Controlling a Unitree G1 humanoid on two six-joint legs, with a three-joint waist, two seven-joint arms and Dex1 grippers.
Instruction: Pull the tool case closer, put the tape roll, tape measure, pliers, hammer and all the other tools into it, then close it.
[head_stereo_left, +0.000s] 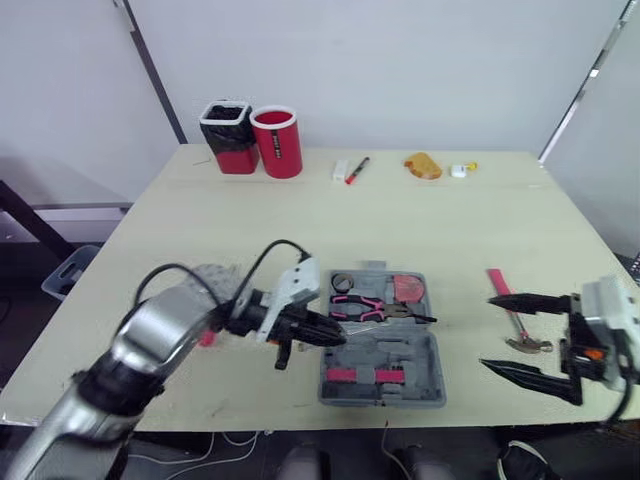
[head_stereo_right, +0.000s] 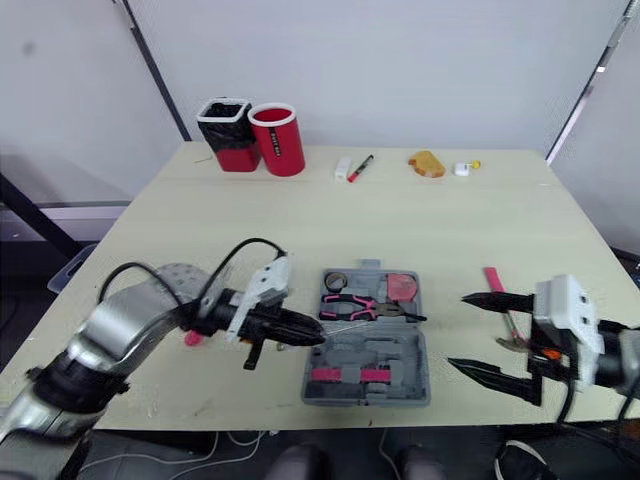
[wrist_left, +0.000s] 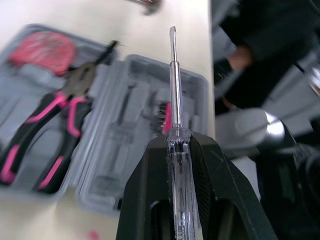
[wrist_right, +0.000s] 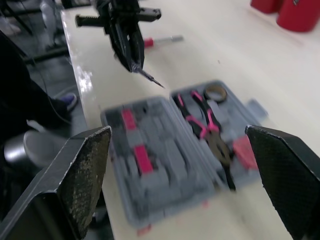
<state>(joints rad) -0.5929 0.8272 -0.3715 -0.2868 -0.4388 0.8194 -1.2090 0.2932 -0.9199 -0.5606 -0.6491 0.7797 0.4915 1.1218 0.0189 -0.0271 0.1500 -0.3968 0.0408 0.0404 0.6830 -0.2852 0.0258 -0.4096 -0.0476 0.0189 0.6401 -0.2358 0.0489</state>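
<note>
The left gripper (head_stereo_left: 318, 333) is closed on a clear-handled screwdriver (wrist_left: 173, 90), its tip held over the left edge of the open tool case (head_stereo_left: 436, 372) at the near middle of the surface (head_stereo_left: 400, 220). The case holds the pliers (head_stereo_left: 365, 308), tape roll (head_stereo_left: 342, 282) and tape measure (head_stereo_left: 406, 289). The right gripper (head_stereo_left: 487, 332) is spread wide and empty, just beside the hammer (head_stereo_left: 530, 345) lying right of the case.

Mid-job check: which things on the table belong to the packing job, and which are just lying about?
Job: tool case, pliers, tape roll, tape measure, hammer, screwdriver in left gripper.
Lying about, far edge: red cup, black bin, marker, orange object.
</note>
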